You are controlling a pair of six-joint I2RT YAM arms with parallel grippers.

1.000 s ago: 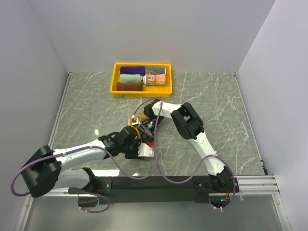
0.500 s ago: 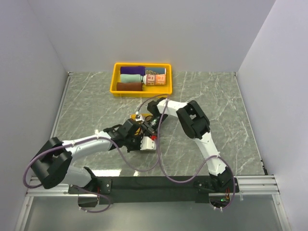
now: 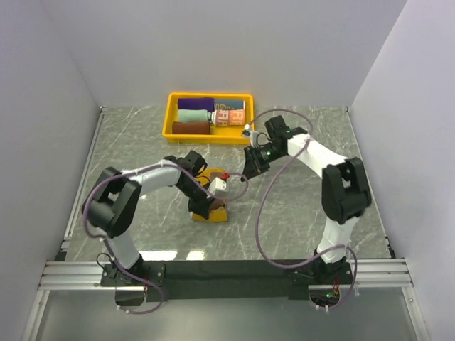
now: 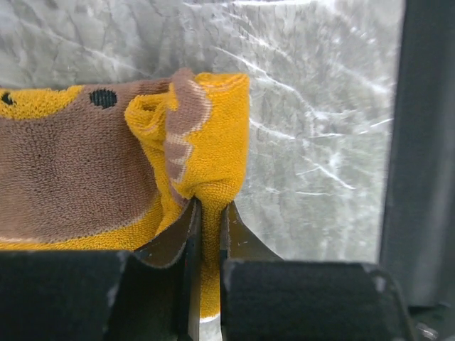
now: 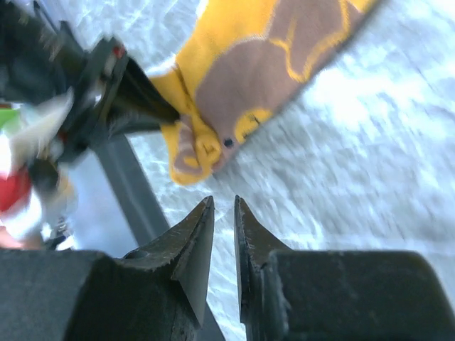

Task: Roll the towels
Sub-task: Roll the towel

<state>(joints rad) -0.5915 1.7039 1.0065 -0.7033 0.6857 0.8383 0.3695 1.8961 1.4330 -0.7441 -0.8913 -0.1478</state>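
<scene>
From above, a fuzzy brown terry towel with yellow border (image 3: pixel 215 215) lies on the grey marbled bench (image 3: pixel 320 142), open room all round. Left wrist: the left gripper (image 4: pixel 210 207) pinches its bunched yellow hem. Right wrist: the right gripper (image 5: pixel 224 206), barely parted, holds nothing.

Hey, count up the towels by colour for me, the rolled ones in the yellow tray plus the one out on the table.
Purple towel: 1
Mint towel: 1
Maroon towel: 1
Lettered towel: 1
Orange patterned towel: 1
Brown-and-yellow bear towel: 1
Total: 6
</scene>
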